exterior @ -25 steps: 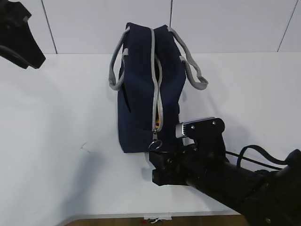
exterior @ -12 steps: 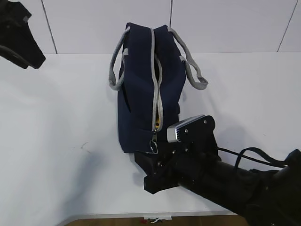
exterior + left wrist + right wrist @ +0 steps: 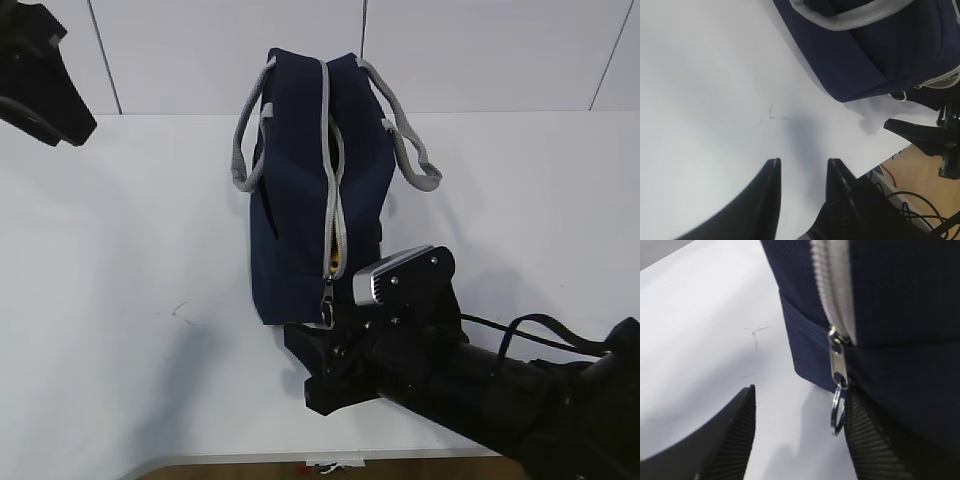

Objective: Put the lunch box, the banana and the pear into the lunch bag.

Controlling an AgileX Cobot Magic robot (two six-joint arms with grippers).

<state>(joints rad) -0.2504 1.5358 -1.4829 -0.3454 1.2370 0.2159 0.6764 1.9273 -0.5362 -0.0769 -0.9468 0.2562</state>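
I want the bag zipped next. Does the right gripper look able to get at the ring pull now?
Probably yes: the right gripper stands open with the ring pull hanging beside its right finger, and nothing blocks it at the lunch bag's near end.

Bright, even light; soft shadows, blurred close-ups.

Right gripper (image 3: pixel 800 435) low at lower centre, jaws parted and empty, left gripper (image 3: pixel 802 175) raised at far left, jaws slightly apart, holding nothing.

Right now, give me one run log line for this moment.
lunch bag: zipper open | right gripper: open around ring pull | left gripper: open, empty
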